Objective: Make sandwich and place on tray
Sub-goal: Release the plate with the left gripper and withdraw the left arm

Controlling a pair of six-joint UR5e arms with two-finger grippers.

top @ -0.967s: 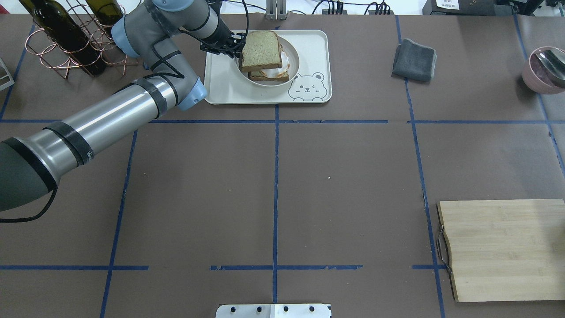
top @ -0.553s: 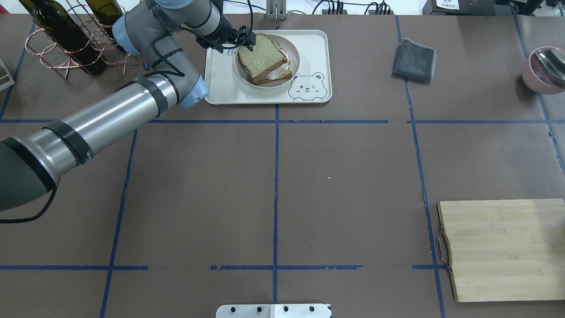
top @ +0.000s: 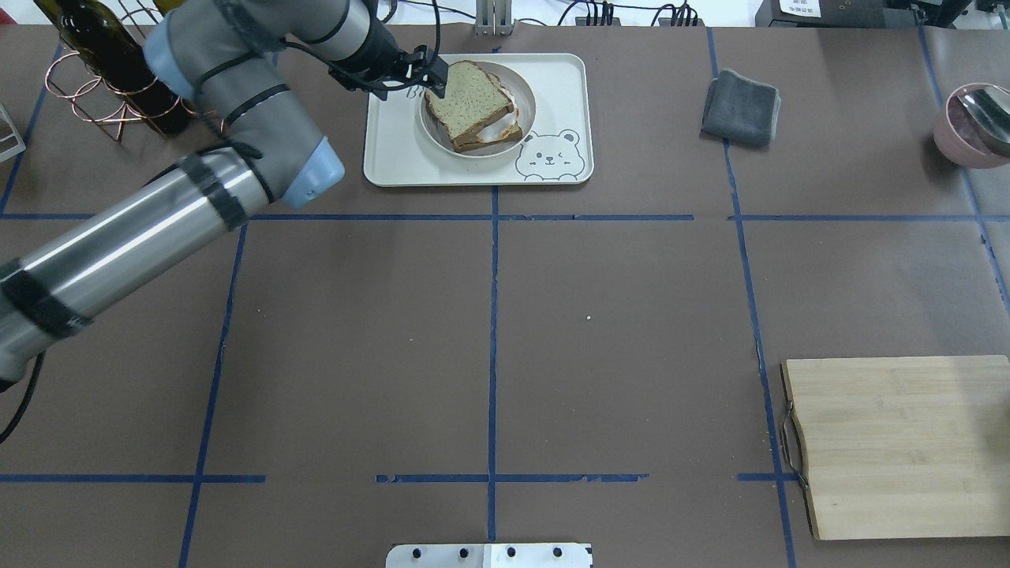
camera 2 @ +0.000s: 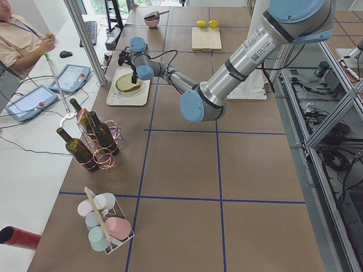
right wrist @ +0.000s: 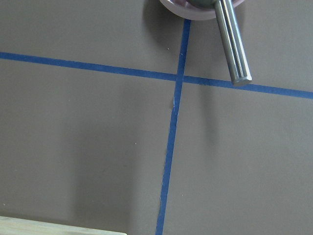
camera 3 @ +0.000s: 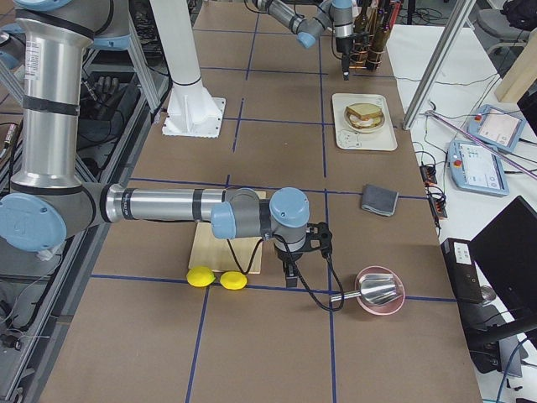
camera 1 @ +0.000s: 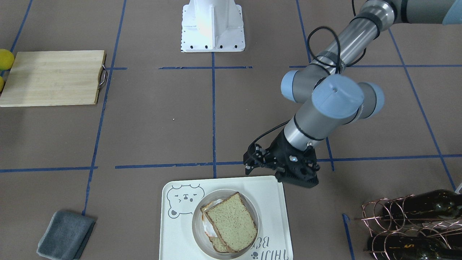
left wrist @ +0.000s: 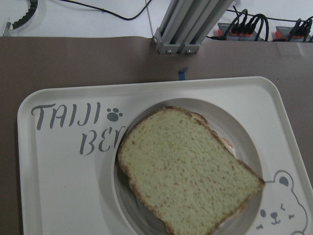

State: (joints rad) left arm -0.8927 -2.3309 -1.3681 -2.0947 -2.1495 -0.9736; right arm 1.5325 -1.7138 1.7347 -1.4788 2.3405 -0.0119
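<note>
Egg sandwich [top: 472,104] plated on tray [top: 394,158]

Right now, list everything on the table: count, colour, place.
sandwich: one, tan and white, on the plate
plate: one, white, on the tray
tray: one, cream, far side, left of centre
cloth: one, grey, right of the tray
cutting board: one, light wood, near right
lemons: two, yellow, beside the board
bowl: one, pink, far right, holding a metal ladle
wine bottles: three, dark green, copper rack, far left
mugs: several, pastel, wire basket, left end
left jaws: black, empty, by the tray's left side
right jaws: black, between board and bowl; state unclear
</note>
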